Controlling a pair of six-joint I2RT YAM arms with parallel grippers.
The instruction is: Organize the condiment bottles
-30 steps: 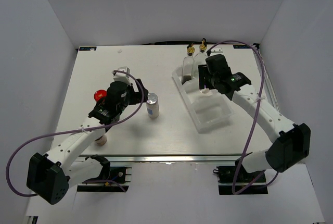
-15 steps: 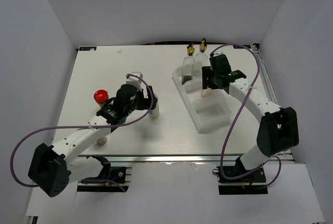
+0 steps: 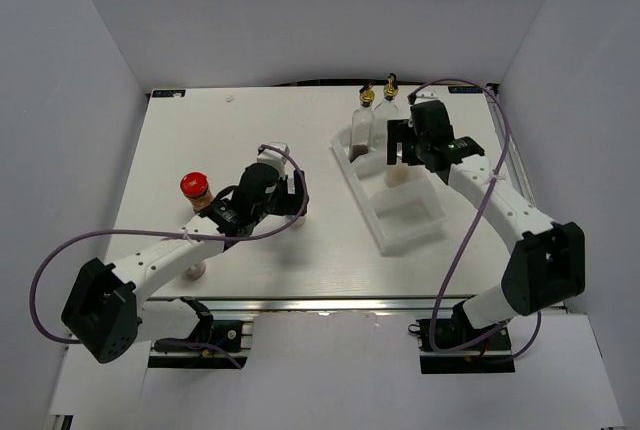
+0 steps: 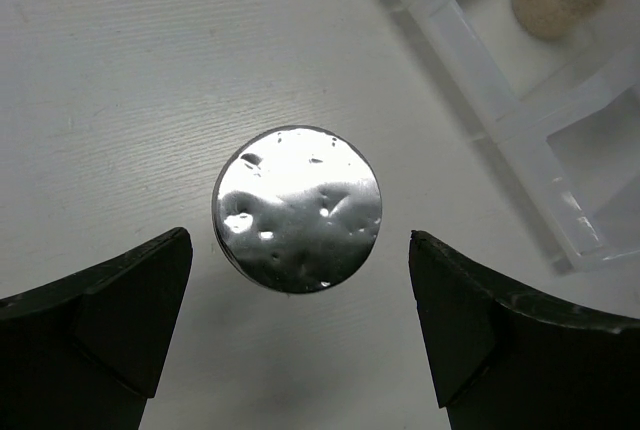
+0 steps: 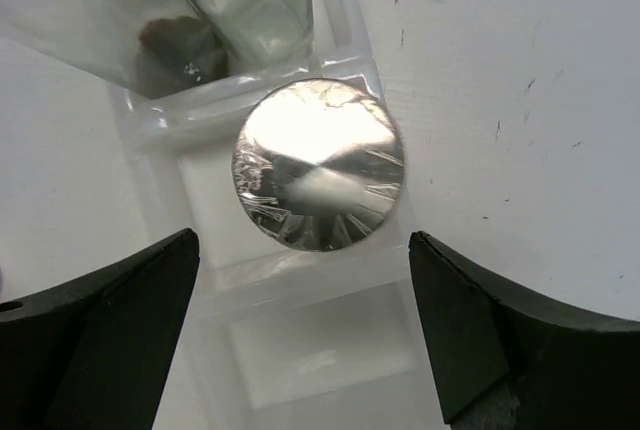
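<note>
A white silver-lidded cylinder (image 4: 297, 208) stands on the table, mostly hidden under my left gripper in the top view (image 3: 295, 214). My left gripper (image 4: 300, 320) (image 3: 292, 195) hangs over it, open wide, touching nothing. The second silver-lidded cylinder (image 5: 318, 165) (image 3: 397, 175) stands in the middle compartment of the white tray (image 5: 300, 350). My right gripper (image 5: 300, 330) (image 3: 399, 150) is open above it, apart from it. Two glass bottles with gold spouts (image 3: 366, 122) (image 3: 388, 110) stand in the tray's far compartment. The red-capped jar (image 3: 194, 186) stands at the left. The short pale-lidded jar (image 3: 194, 269) is partly hidden by the left arm.
The tray (image 3: 410, 222) lies slanted on the right half of the table, its near compartment empty. Its corner shows in the left wrist view (image 4: 520, 130). White walls enclose the table on three sides. Purple cables loop off both arms.
My left gripper has moved right, away from the red-capped jar, and now sits over the cylinder on the table. My right gripper is still over the tray.
</note>
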